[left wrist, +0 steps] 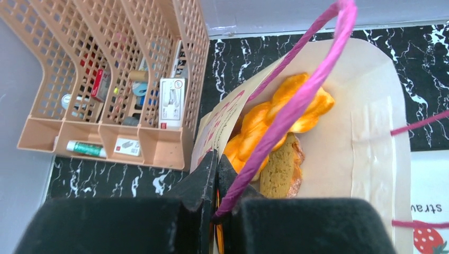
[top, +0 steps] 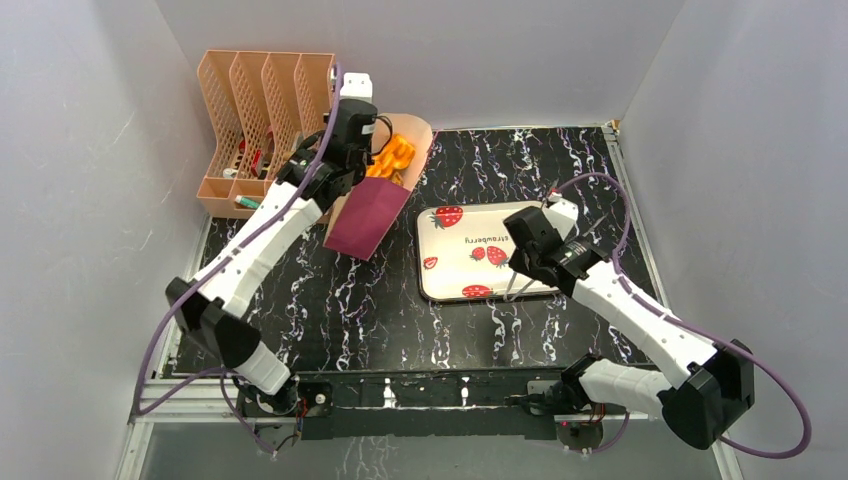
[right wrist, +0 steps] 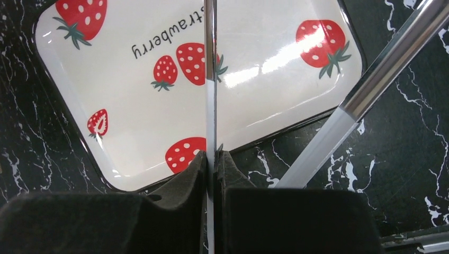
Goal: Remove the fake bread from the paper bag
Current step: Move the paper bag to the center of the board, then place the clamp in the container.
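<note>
Left end effector (left wrist: 216,161) pinches the paper bag (left wrist: 370,132) rim, fake bread (left wrist: 304,103) inside; right end effector (right wrist: 212,161) clamps tongs (right wrist: 210,100) by the "strawberry" tray (right wrist: 265,42).

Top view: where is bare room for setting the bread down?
The strawberry tray is bare, except the tongs held by the right gripper over its near edge. The table in front of the tray is also free. Crowded: back left, where file rack, paper bag and left gripper meet.
</note>
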